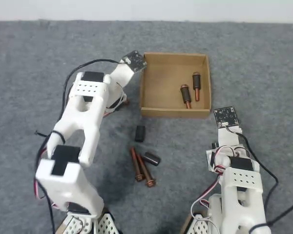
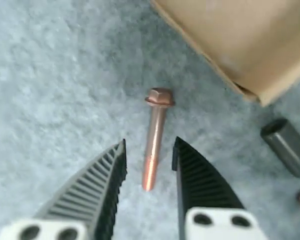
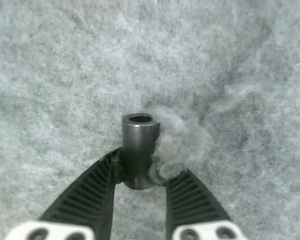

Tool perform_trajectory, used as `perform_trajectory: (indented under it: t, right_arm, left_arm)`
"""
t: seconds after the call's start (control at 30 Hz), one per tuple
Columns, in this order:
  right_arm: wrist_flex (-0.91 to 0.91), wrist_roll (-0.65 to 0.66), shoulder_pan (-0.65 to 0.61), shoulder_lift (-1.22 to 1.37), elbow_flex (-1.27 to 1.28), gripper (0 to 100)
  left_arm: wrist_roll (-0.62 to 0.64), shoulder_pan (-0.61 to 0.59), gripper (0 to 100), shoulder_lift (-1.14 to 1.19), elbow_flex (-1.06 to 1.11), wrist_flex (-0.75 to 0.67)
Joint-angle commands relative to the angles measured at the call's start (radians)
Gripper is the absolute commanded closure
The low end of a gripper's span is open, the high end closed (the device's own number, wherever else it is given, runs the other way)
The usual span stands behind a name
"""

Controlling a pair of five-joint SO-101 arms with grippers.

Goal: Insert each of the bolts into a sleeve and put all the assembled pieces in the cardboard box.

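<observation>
Numbering three bolts (image 1: 136,165), three sleeves (image 1: 151,158), two assemblies (image 1: 186,96)

Cardboard box (image 1: 175,112): being kept far on the table (image 1: 263,58).
Assembled pieces (image 1: 185,96): two being held inside it, rightward.
Loose sleeves (image 1: 140,132): two being left before its left corner.
Bolt pair (image 1: 136,164): being left beside the nearer sleeve.
Single bolt (image 2: 155,135): being straddled by the left gripper (image 2: 147,146) beside the box.
Upright sleeve (image 3: 138,142): being clamped by the right gripper (image 3: 142,169).
</observation>
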Motion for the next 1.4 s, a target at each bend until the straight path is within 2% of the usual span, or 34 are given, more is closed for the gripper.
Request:
perform_trajectory:
  t: [0.0, 0.3, 0.43, 0.83, 0.97, 1.27, 1.37]
  right_arm:
    - [-0.019, 0.021, 0.001, -0.035, -0.005, 99.2]
    - [-0.019, 0.020, 0.001, -0.035, -0.005, 99.2]
    - [-0.019, 0.018, 0.002, -0.035, -0.005, 99.2]
    - [-0.019, 0.018, 0.002, -0.036, -0.005, 99.2]
    - [-0.019, 0.017, 0.004, -0.038, -0.005, 99.2]
    - [-0.019, 0.015, 0.005, -0.038, -0.005, 99.2]
    - [-0.019, 0.015, 0.005, -0.038, -0.005, 99.2]
  left_arm:
    - [-0.008, 0.002, 86, 0.021, -0.007, -0.063]
    - [-0.006, 0.003, 86, 0.080, -0.007, -0.186]
    - [-0.005, 0.003, 86, 0.110, -0.019, -0.196]
    - [0.121, 0.005, 86, 0.255, -0.236, -0.040]
    - [0.186, 0.003, 89, 0.338, -0.371, 0.057]
    - [0.189, 0.006, 95, 0.494, -0.625, 0.233]
    - [0.270, 0.015, 99, 0.534, -0.691, 0.285]
